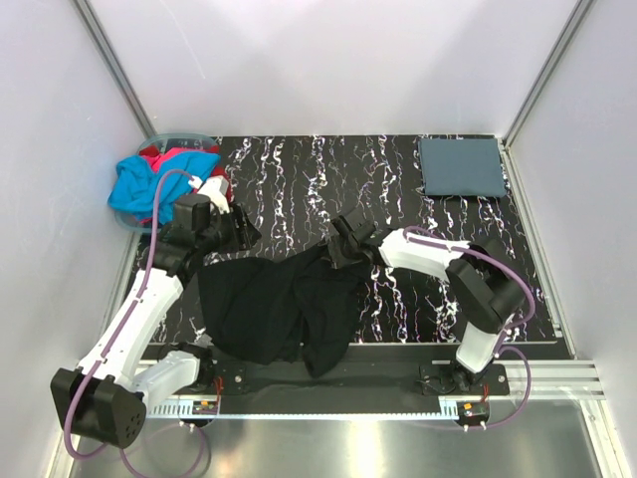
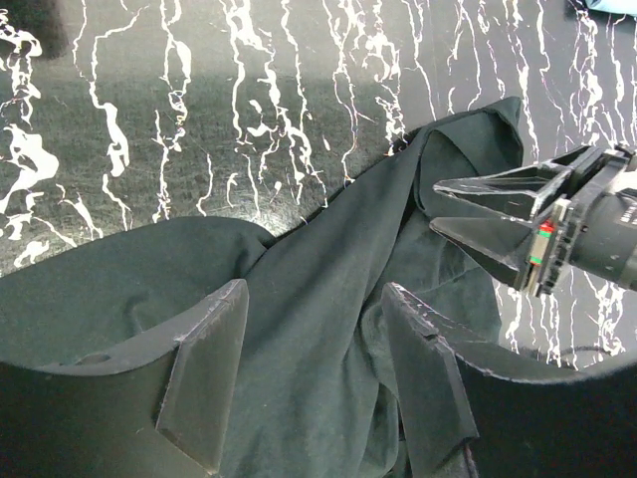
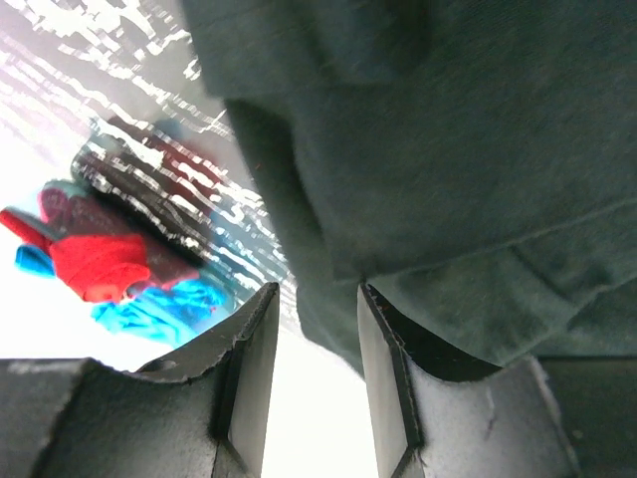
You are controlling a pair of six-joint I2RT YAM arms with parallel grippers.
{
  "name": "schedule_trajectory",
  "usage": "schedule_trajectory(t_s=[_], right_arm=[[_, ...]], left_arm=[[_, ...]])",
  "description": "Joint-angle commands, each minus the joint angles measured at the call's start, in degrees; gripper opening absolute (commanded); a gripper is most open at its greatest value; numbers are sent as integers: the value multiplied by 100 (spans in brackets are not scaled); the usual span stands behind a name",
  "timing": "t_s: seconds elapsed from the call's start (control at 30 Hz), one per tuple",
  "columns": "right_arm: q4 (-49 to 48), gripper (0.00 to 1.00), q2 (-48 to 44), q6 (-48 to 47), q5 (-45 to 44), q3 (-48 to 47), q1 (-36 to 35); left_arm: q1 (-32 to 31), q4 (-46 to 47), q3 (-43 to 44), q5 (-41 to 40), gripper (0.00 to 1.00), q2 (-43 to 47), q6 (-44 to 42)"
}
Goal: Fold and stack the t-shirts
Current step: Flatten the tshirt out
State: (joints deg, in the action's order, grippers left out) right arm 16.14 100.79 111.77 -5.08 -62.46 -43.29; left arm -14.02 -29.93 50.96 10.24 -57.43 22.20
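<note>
Over the left side of the tabletop (image 1: 418,214), the left gripper (image 2: 314,294) stands wide open above the crumpled black t-shirt (image 1: 269,309), holding nothing. The right gripper (image 3: 317,291) has only a narrow gap between its fingers, with its tips at the shirt's far edge and no cloth clearly pinched. A folded slate blue-grey t-shirt (image 1: 461,167) lies at the far right corner. The cyan t-shirt (image 1: 134,194) and red t-shirt (image 1: 179,159) are heaped at the far left.

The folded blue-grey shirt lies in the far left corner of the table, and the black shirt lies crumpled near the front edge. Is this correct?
Not quite. The folded slate blue-grey cloth shirt lies in the far right corner, not the far left; the top external view shows it. The crumpled black cloth shirt does lie near the front edge.
</note>
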Motion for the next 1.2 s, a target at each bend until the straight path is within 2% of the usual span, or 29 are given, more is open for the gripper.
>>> schedule_trajectory(t_s=[0.0, 0.8, 1.17], right_arm=[[-23, 45, 151, 363, -221, -162, -57], [-190, 43, 116, 697, 68, 198, -66], [-480, 49, 204, 618, 209, 339, -136]], left_arm=[[-4, 163, 10, -22, 61, 100, -101], [-4, 172, 11, -13, 61, 91, -93], [5, 207, 10, 48, 61, 100, -93]])
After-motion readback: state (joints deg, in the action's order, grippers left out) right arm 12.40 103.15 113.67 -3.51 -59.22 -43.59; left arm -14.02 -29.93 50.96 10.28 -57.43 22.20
